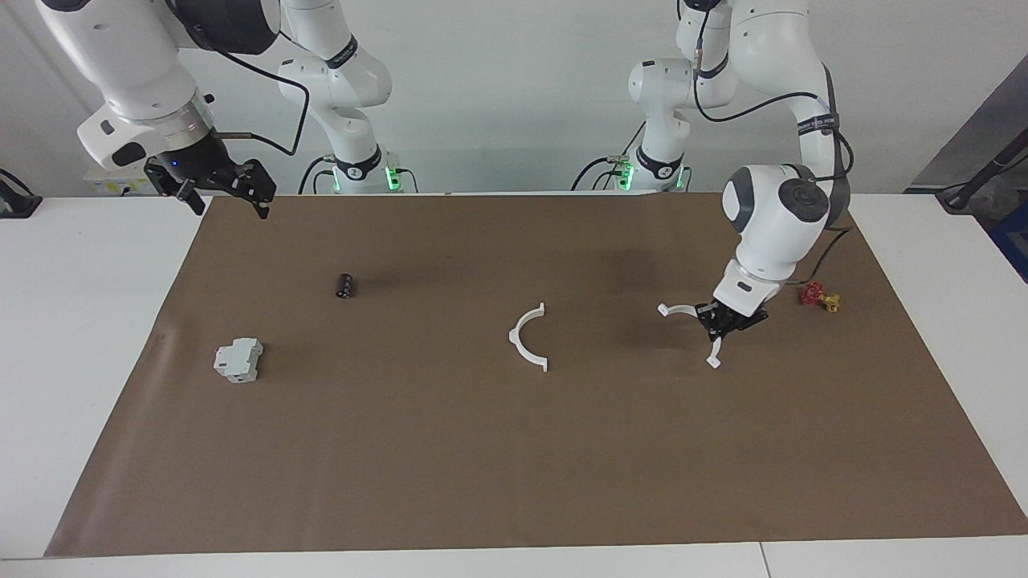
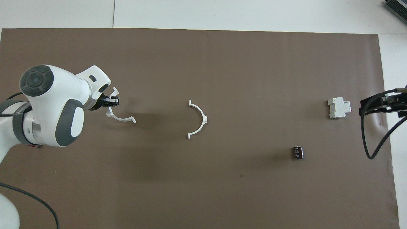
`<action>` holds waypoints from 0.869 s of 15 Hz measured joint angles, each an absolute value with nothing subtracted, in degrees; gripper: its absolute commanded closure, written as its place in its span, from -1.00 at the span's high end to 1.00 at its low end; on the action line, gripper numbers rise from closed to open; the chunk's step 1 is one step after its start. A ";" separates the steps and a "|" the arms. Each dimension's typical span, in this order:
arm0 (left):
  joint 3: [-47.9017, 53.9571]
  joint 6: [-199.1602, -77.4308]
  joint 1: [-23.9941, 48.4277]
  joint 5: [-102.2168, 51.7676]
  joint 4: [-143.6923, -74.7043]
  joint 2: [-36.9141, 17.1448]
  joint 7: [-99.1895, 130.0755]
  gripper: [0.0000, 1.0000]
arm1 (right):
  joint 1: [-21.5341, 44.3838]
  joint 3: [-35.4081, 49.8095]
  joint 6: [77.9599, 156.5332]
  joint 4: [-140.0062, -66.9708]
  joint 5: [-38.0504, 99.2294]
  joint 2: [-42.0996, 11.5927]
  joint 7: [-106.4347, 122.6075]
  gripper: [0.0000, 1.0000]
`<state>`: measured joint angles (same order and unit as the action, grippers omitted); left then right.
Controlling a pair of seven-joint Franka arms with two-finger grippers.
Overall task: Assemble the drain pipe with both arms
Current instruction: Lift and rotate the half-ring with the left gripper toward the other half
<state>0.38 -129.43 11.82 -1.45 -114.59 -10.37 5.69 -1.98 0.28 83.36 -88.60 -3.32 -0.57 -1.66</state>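
Note:
One white half-ring of the drain pipe (image 1: pixel 526 338) (image 2: pixel 199 119) lies flat on the brown mat in the middle of the table. A second half-ring (image 1: pixel 684 311) (image 2: pixel 120 118) hangs tilted just above the mat toward the left arm's end, with my left gripper (image 1: pixel 724 321) (image 2: pixel 112 100) shut on it near one end. My right gripper (image 1: pixel 221 185) (image 2: pixel 373 105) waits open in the air over the mat's edge at the right arm's end, holding nothing.
A grey-white blocky box (image 1: pixel 238 360) (image 2: pixel 339 108) and a small black cylinder (image 1: pixel 345 285) (image 2: pixel 298 152) lie toward the right arm's end. A small red and yellow part (image 1: pixel 819 298) sits beside the left arm's wrist. The brown mat (image 1: pixel 514 466) covers the white table.

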 measured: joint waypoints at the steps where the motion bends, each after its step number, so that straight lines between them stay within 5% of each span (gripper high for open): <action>1: 0.43 -129.42 12.79 -1.45 -114.44 -10.40 6.13 -1.00 | -1.98 0.28 83.36 -88.60 -3.32 -0.57 -1.66 1.00; 13: 0.33 -129.12 15.75 -0.33 -112.87 -10.57 6.32 -1.00 | -1.98 0.28 83.36 -88.60 -3.32 -0.57 -1.66 1.00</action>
<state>0.33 -129.12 15.75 -0.33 -112.87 -10.57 6.32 -1.98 0.28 83.36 -88.60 -3.32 -0.57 -1.66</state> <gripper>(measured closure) 0.930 0.000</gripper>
